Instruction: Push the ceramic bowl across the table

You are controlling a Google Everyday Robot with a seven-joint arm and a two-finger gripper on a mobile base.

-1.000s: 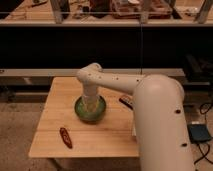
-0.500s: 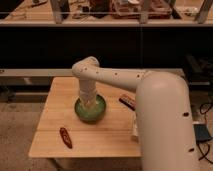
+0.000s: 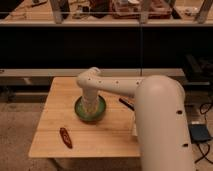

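The green ceramic bowl (image 3: 82,112) sits near the middle of the light wooden table (image 3: 60,135). My white arm reaches in from the right and bends down over the bowl. My gripper (image 3: 90,106) points straight down into the bowl, inside its rim. The arm's wrist covers the gripper's tips and most of the bowl's inside.
A small dark red object (image 3: 65,137) lies on the table's front left. A dark flat object (image 3: 126,103) lies on the table to the right of the bowl, beside my arm. A dark shelf unit (image 3: 100,45) stands behind the table. A blue item (image 3: 200,133) lies on the floor at right.
My arm and the gripper have barely moved, and the bowl has stayed in place.
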